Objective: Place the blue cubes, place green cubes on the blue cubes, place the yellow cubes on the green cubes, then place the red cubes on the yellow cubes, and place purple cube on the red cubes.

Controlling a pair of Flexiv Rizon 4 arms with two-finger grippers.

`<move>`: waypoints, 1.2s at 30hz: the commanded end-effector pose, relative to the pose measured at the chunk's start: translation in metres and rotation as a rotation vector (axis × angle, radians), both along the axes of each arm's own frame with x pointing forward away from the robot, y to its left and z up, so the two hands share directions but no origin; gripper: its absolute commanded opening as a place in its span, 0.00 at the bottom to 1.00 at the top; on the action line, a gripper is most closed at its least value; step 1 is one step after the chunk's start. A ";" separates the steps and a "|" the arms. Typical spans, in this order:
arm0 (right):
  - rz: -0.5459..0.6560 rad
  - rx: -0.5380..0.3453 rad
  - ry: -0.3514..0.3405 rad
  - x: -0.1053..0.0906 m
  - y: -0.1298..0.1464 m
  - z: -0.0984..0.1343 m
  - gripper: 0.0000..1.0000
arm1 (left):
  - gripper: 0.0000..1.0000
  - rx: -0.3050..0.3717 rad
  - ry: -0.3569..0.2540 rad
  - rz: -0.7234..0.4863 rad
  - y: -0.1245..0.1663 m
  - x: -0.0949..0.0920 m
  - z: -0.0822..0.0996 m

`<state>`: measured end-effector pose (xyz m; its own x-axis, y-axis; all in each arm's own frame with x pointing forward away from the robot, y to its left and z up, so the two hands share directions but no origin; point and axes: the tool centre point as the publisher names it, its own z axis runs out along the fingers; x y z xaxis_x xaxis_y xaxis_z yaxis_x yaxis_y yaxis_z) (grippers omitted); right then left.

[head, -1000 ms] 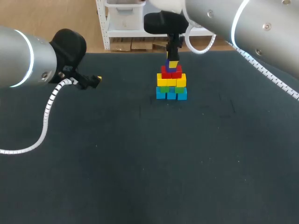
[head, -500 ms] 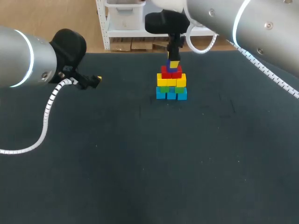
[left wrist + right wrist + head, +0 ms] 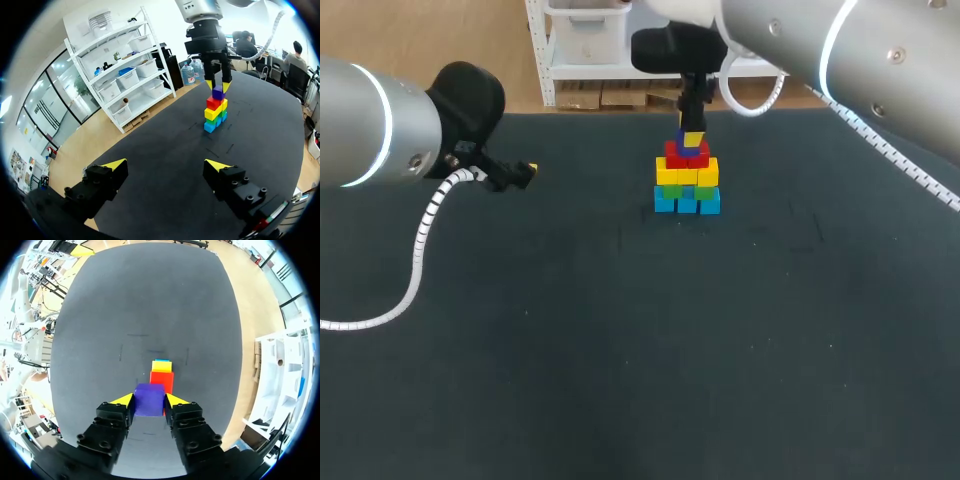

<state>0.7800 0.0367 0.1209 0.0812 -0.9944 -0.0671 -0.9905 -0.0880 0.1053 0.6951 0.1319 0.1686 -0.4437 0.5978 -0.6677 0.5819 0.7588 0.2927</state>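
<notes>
Dark matte table (image 3: 620, 350), fine-grained, cloth-like surface. Landmark: cube stack (image 3: 687, 178) at the far middle of the table, a stepped tower of small glossy hard-edged blocks.

- Base tier: blue cubes (image 3: 686, 202), a row side by side, resting on the table.
- Green cubes (image 3: 670, 189) sit on the blue, mostly hidden, showing only as a thin band.
- Yellow cubes (image 3: 687, 173) sit on the green.
- Red cubes (image 3: 684, 158) sit on the yellow in a narrower tier.
- Purple cube (image 3: 149, 399) sits at the very top of the stack, on the red.

Right gripper (image 3: 149, 400): directly over the stack, pointing down. Its black blocky fingers (image 3: 116, 415) with yellow wedge tips are set narrow and press the purple cube from two opposite sides.

Left gripper (image 3: 165, 167): well apart from the stack, off to its left and held above the table. Its fingers are spread wide with nothing between them. From its wrist view the stack stands far ahead.
</notes>
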 end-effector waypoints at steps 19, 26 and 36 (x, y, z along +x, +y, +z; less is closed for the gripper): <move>0.007 -0.002 0.056 0.010 0.004 0.001 0.44 | 1.00 -0.002 0.000 -0.002 0.001 0.000 0.000; 0.010 -0.005 0.057 0.010 0.003 0.000 0.31 | 1.00 -0.002 0.000 -0.002 0.001 0.000 0.000; 0.012 -0.004 0.060 0.010 0.003 -0.001 0.24 | 1.00 -0.002 0.000 -0.002 0.001 0.000 0.000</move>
<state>0.7817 0.0376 0.1198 0.0871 -0.9937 -0.0698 -0.9905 -0.0939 0.1005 0.6951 0.1320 0.1686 -0.4437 0.5978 -0.6677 0.5819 0.7588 0.2927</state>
